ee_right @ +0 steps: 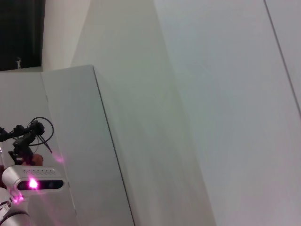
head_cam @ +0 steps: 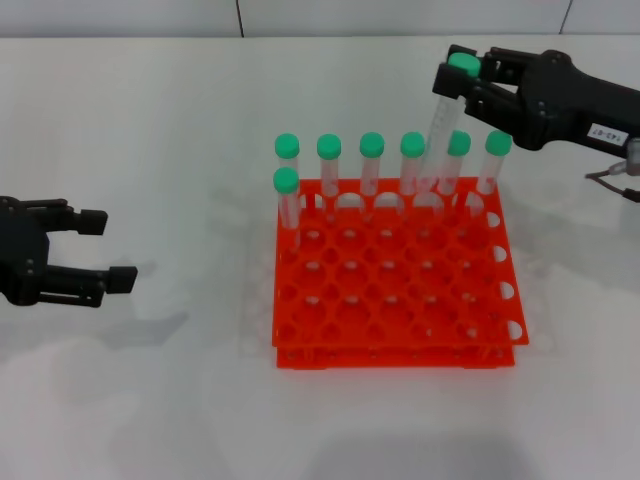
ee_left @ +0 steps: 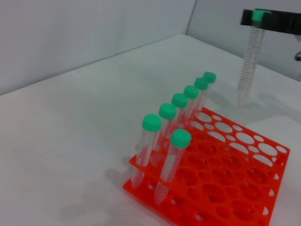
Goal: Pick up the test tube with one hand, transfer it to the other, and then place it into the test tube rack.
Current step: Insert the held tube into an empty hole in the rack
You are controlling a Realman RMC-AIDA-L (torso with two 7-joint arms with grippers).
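My right gripper (head_cam: 462,72), black with a white label, is at the back right, shut on the green cap of the test tube (head_cam: 437,130). The tube hangs slightly tilted, its lower end by the back row of the orange-red rack (head_cam: 395,357). In the left wrist view the tube (ee_left: 248,66) hangs from the right gripper (ee_left: 263,18), with its tip seeming just beyond the rack's (ee_left: 141,187) far edge. My left gripper (head_cam: 110,250) is open and empty, well above the table left of the rack. The right wrist view shows walls and, at the lower left, some robot parts with a lit camera.
Several other green-capped tubes (head_cam: 372,165) stand in the rack's back row, and one (head_cam: 287,205) stands in the second row at the left. The rack's other holes are open. A white table (head_cam: 150,400) surrounds the rack. A cable (head_cam: 612,175) hangs by the right arm.
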